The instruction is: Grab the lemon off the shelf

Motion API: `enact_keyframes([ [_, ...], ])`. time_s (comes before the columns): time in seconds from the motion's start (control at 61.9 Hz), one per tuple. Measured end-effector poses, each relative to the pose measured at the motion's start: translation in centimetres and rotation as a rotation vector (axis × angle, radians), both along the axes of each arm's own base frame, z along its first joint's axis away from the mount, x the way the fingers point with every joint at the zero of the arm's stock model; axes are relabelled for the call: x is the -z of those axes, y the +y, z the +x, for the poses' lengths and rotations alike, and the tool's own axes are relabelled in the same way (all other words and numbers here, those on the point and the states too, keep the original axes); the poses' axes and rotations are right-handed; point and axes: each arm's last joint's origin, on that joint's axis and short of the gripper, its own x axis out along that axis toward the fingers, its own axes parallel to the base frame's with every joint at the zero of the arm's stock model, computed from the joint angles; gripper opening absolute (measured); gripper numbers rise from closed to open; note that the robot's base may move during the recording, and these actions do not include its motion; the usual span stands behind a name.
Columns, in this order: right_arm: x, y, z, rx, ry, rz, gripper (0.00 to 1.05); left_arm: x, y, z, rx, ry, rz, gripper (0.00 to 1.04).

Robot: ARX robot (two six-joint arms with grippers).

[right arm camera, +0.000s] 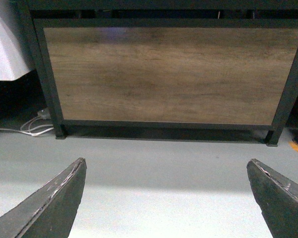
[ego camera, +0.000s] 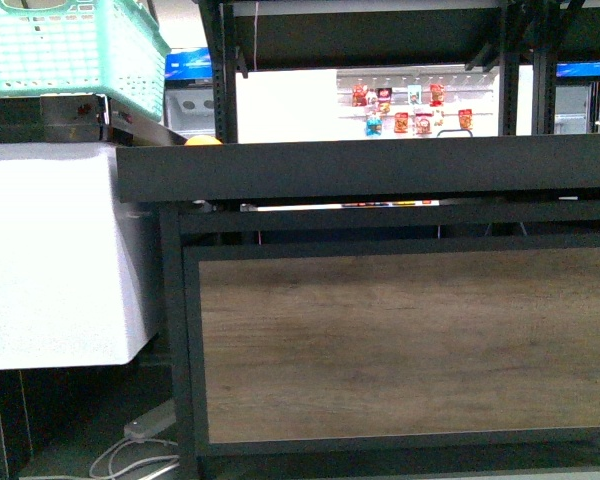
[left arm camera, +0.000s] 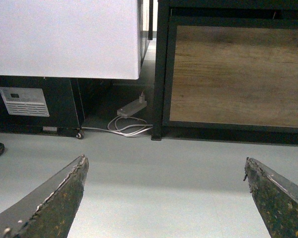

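Note:
The lemon is hidden in every view. The shelf [ego camera: 380, 168] shows in the front view as a wide black rim seen edge-on, with black uprights behind it; its deck surface is out of sight. Only the top of an orange round fruit [ego camera: 202, 141] peeks above the rim at its left end. Neither gripper shows in the front view. My left gripper [left arm camera: 165, 159] is open and empty, low over the grey floor, facing the shelf's black corner post [left arm camera: 161, 74]. My right gripper [right arm camera: 166, 161] is open and empty, also over the floor, facing the shelf's base [right arm camera: 164, 126].
A wood panel [ego camera: 400, 340] fills the shelf's front below the rim. A white chest cabinet [ego camera: 50, 250] stands to the left, with a teal basket [ego camera: 80, 50] above it. A power strip with white cable [left arm camera: 131, 110] lies on the floor between cabinet and shelf.

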Motion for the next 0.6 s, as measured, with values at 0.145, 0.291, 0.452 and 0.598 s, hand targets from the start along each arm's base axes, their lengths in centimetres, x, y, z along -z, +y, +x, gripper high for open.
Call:
enact_keyframes([
  [0.145, 0.0, 0.0, 0.0, 0.0, 0.0, 0.0, 0.97, 0.0, 0.0, 0.0, 0.0, 0.0, 0.0, 0.97],
  [0.291, 0.0, 0.0, 0.0, 0.0, 0.0, 0.0, 0.97, 0.0, 0.0, 0.0, 0.0, 0.0, 0.0, 0.97],
  [0.452, 0.0, 0.0, 0.0, 0.0, 0.0, 0.0, 0.97, 0.0, 0.0, 0.0, 0.0, 0.0, 0.0, 0.97],
  [0.598, 0.0, 0.0, 0.0, 0.0, 0.0, 0.0, 0.97, 0.0, 0.0, 0.0, 0.0, 0.0, 0.0, 0.97],
])
